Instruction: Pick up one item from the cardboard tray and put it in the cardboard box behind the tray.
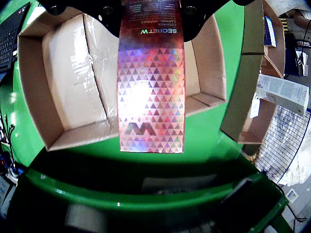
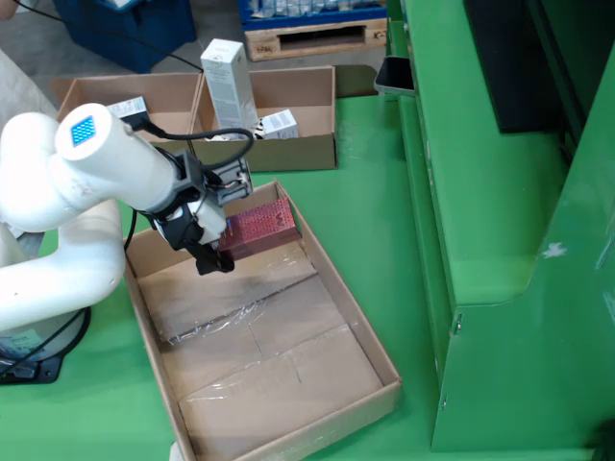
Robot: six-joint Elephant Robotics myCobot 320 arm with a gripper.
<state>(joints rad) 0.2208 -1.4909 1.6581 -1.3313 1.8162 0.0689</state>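
Observation:
My gripper holds a red holographic carton printed "SECRET W", which hangs down the middle of the wrist view. Below it lies a large, shallow, open cardboard box with a taped, bare floor. In the fixed view the gripper holds the red carton just above the far end of that box, near its far wall. The fingers are visible at one end of the carton. A cardboard tray with white cartons stands beyond the box.
Two trays stand side by side at the back, holding an upright white carton and smaller ones. A green machine frame rises on the right. In the wrist view a tray wall, a white carton and a laptop show.

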